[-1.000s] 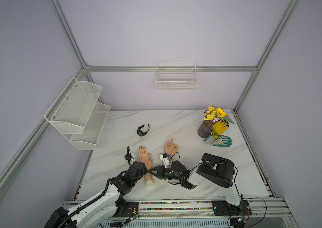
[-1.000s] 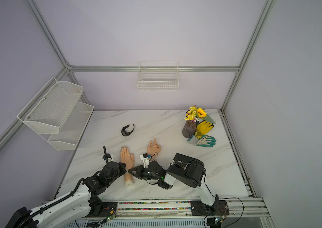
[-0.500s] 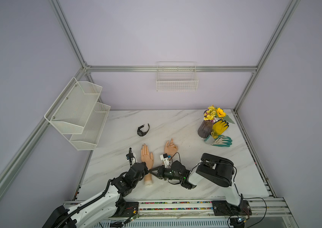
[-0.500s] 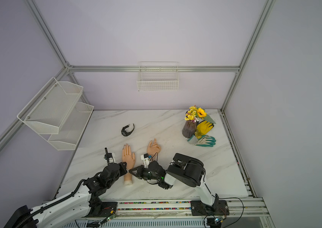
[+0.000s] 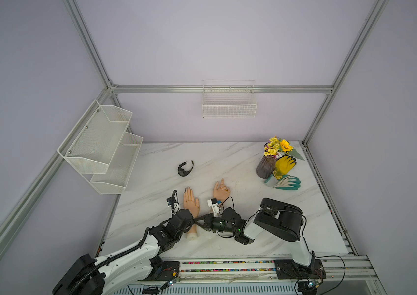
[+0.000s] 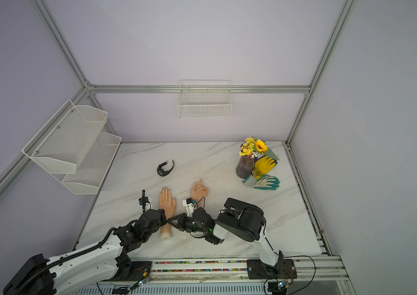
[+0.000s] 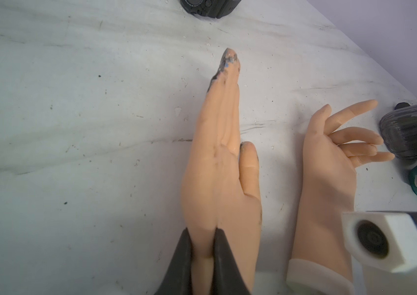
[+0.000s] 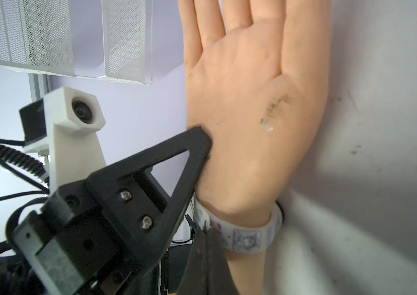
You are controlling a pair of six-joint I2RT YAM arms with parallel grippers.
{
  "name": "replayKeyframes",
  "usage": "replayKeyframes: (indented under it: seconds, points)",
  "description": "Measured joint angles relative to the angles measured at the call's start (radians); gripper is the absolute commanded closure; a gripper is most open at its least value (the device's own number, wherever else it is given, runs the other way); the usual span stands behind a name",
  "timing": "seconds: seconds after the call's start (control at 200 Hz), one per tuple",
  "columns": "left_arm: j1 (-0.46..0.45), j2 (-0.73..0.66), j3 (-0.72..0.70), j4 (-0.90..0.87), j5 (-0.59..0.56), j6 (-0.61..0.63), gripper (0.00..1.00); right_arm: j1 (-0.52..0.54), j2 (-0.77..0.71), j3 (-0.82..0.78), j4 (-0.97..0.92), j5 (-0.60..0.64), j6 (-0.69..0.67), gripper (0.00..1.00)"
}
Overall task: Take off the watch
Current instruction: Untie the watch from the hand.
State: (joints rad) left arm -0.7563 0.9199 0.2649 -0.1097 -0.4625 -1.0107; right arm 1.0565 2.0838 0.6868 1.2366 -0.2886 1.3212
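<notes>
A flat mannequin hand (image 5: 191, 203) (image 8: 253, 102) lies on the marble table (image 5: 227, 158). On its wrist sits the watch (image 8: 245, 238), a white band with cartoon prints, hidden under the grippers in both top views. My left gripper (image 7: 202, 245) is shut on the edge of this hand, just above the wrist; one of its black fingers (image 8: 176, 158) presses into the hand's side. From the opposite side my right gripper (image 8: 208, 231) is shut, its tips pinched on the watch's band.
A second mannequin hand (image 5: 220, 190) with curled fingers lies just right of the first. A black watch (image 5: 185, 168) rests farther back. A vase of flowers (image 5: 266, 166) and gloves (image 5: 286, 181) stand back right. A wire shelf (image 5: 100, 148) hangs on the left wall.
My right gripper's jaws have closed the last bit onto the band. The left arm has crept slightly to the right, still holding the hand.
</notes>
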Motion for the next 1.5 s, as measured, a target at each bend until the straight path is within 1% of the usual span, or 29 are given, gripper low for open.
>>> replayKeyframes:
  seconds: [0.28,0.385,0.635,0.775,0.815,0.865,0.955,1.03,1.22,1.36,1.415,1.5]
  points:
    - [-0.013,0.003,0.016,-0.030,-0.014,-0.031,1.00,0.002,-0.058,-0.001,-0.044,0.006,-0.027,1.00]
    - [-0.026,0.006,0.021,-0.050,0.008,-0.048,1.00,0.009,-0.089,0.002,0.021,0.008,-0.031,1.00]
    - [-0.036,-0.002,0.034,-0.065,0.025,-0.071,1.00,0.013,-0.106,0.002,0.015,0.038,-0.052,1.00]
    - [-0.037,-0.007,0.034,-0.078,0.035,-0.073,1.00,0.015,-0.162,0.002,-0.051,0.097,-0.093,1.00]
    - [-0.038,-0.012,0.034,-0.085,0.037,-0.073,1.00,0.016,-0.197,0.000,-0.079,0.122,-0.113,0.90]
    - [-0.038,-0.018,0.034,-0.095,0.038,-0.073,0.90,0.020,-0.247,-0.001,-0.106,0.161,-0.139,0.81]
    - [-0.039,-0.031,0.034,-0.112,0.039,-0.074,0.73,0.027,-0.354,-0.003,-0.172,0.242,-0.206,0.72]
    - [-0.039,-0.036,0.034,-0.122,0.037,-0.076,0.61,0.029,-0.431,-0.005,-0.250,0.319,-0.264,0.65]
    - [-0.039,-0.042,0.037,-0.159,0.045,-0.066,0.47,0.028,-0.533,-0.005,-0.497,0.480,-0.407,0.54]
    - [-0.039,-0.058,0.088,-0.224,0.064,-0.046,0.33,0.028,-0.578,-0.005,-0.648,0.547,-0.527,0.48]
    - [-0.039,-0.073,0.121,-0.254,0.066,-0.039,0.30,0.030,-0.598,-0.005,-0.690,0.561,-0.579,0.46]
    - [-0.039,-0.106,0.177,-0.306,0.064,-0.022,0.29,0.041,-0.627,-0.004,-0.737,0.572,-0.674,0.44]
